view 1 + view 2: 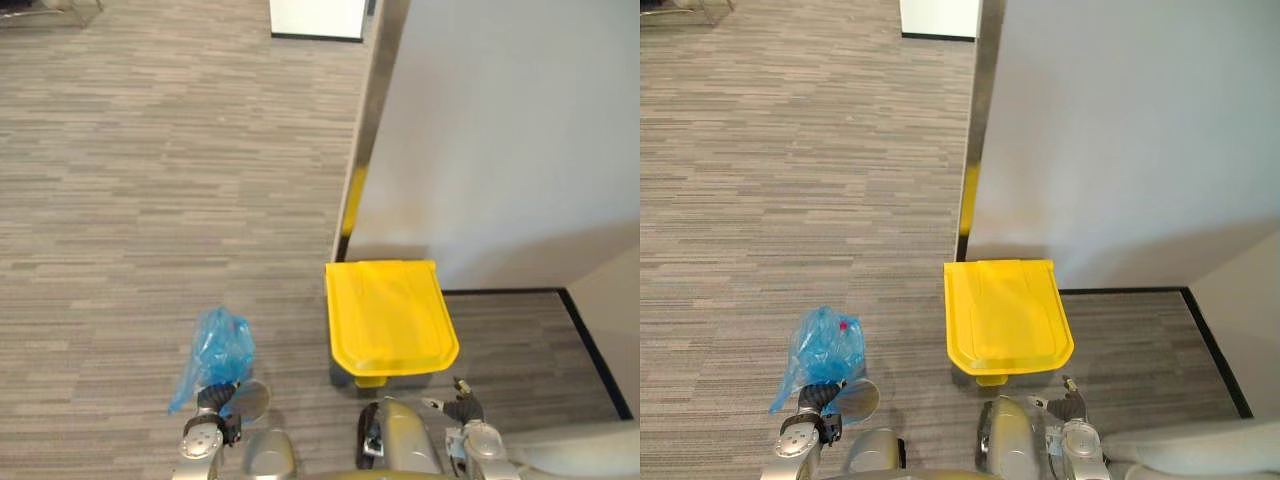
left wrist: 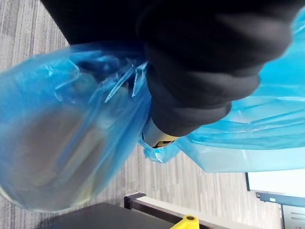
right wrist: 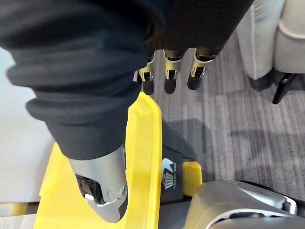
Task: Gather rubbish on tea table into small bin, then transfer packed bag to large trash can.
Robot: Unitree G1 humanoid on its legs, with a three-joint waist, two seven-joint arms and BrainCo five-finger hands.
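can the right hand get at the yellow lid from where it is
Probably yes: the right hand hangs open right by the lid's front edge, with nothing between them. The left hand holds the bag.

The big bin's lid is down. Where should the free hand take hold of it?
Probably the raised front lip of the yellow lid, nearest the robot, approached from the front by the open right hand. The lid lies closed, its far edge toward the wall; the left hand holds the blue bag.

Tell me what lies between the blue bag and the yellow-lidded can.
Only bare grey carpet lies between the blue bag and the yellow lid, in the left eye view.
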